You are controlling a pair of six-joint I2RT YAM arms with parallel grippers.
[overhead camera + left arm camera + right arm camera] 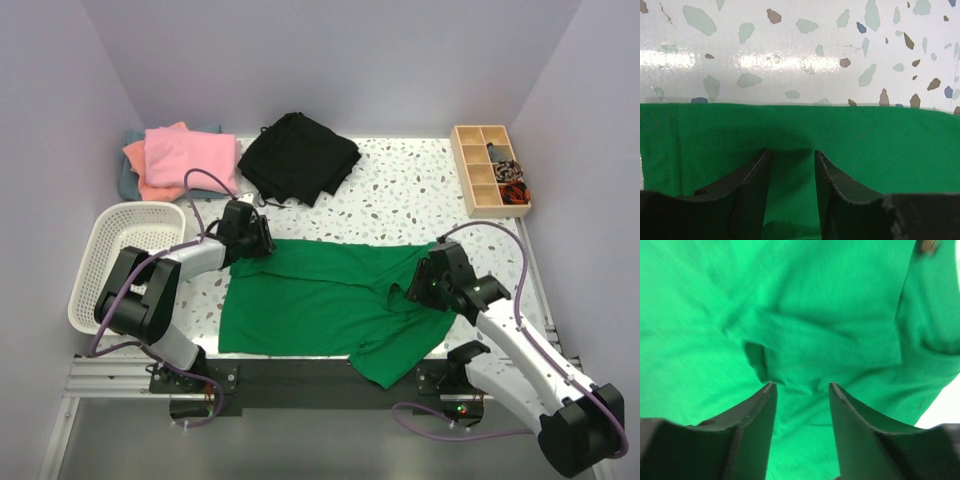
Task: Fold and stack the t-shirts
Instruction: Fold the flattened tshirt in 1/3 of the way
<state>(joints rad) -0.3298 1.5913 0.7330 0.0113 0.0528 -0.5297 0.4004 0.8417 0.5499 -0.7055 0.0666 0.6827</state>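
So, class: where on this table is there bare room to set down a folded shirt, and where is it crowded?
Free: the speckled table between the black garment and the wooden tray, running down to the green t-shirt. Crowded: the far-left corner with the pink stack, the basket, and the middle.

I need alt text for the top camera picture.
A green t-shirt lies spread on a table, the left claw at its far left corner, the right claw over its right side. Behind lie a black garment and folded pink shirts.
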